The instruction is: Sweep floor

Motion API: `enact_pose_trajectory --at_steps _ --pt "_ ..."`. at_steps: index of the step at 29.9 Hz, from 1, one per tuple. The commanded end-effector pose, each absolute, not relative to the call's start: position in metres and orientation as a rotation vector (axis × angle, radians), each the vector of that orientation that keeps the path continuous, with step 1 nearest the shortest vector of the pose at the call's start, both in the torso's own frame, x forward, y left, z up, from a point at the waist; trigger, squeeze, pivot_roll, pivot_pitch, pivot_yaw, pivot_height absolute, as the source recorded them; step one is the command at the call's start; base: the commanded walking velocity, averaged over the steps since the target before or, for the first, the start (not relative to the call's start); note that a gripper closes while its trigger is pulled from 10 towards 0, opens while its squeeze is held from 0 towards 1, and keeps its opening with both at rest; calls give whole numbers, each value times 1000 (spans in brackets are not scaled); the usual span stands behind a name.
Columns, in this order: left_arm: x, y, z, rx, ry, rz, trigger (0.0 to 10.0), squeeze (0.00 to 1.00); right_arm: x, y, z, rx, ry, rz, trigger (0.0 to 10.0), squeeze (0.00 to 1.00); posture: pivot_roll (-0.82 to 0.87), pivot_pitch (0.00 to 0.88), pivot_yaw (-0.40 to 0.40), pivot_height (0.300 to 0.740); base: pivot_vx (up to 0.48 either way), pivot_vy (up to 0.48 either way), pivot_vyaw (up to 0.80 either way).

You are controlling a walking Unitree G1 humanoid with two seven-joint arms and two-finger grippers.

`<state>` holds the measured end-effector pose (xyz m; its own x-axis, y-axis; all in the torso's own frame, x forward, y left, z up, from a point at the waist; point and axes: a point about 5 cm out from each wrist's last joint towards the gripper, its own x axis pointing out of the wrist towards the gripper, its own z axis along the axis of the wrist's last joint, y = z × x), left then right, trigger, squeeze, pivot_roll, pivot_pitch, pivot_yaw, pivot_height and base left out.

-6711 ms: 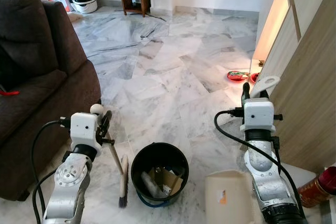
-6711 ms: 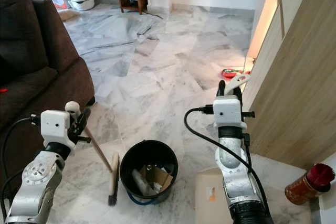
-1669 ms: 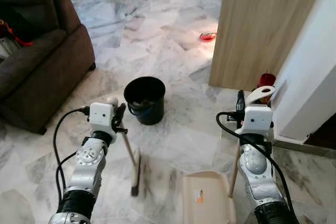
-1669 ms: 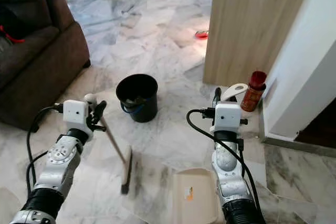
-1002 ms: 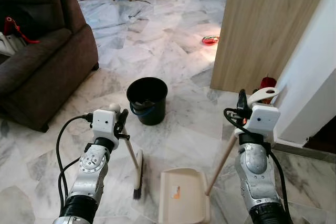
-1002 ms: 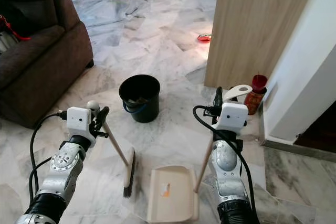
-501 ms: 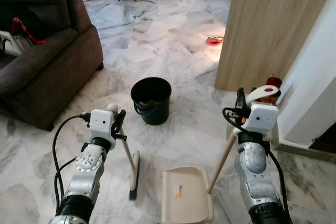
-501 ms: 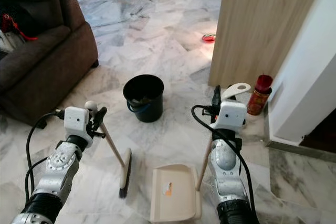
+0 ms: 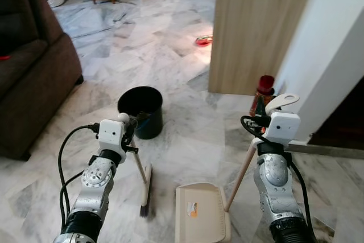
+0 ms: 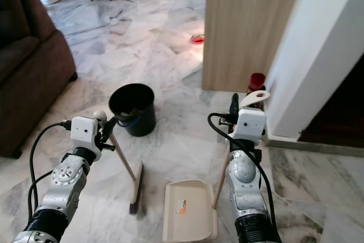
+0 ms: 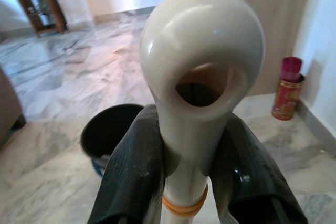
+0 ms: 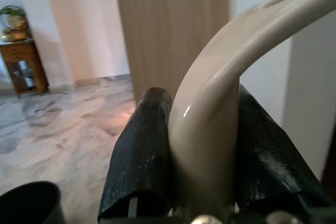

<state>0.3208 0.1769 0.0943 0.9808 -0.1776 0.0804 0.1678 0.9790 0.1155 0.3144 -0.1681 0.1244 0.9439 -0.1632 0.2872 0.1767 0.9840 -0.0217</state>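
Holding both tools: left gripper (image 11: pixel 184 177) clamped on broom (image 9: pixel 144 183) handle top, right gripper (image 12: pixel 202 156) clamped on dustpan (image 9: pixel 199 220) handle; both rest on marble floor (image 9: pixel 187 140). Light, rigid plastic, likely slippery; grip near top.

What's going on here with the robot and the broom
The robot is set up to sweep the marble floor. Its left gripper is shut on a broom, bristles down on the tiles. Its right gripper is shut on the handle of a cream dustpan resting on the floor beside the broom. A black bucket stands just ahead.
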Motion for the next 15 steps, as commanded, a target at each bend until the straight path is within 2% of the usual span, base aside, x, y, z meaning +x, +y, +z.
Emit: enact_pose_trajectory --at_steps 1,4,11,15 --pt "326 178 107 148 -149 -179 10000 0 317 -166 130 -32 -312 -170 10000 0 -65 14 98 740 0 0 -800" --pt "327 178 108 153 -152 -180 10000 0 317 -166 131 -32 -312 -171 10000 0 -67 15 98 740 0 0 -800" --pt "328 178 108 160 -153 -184 10000 0 317 -169 131 -33 -312 -182 10000 0 -70 23 102 740 0 -287 -800" --pt "328 179 109 158 -153 -182 10000 0 318 -170 131 -35 -313 -189 10000 0 -68 31 104 740 0 0 -800"
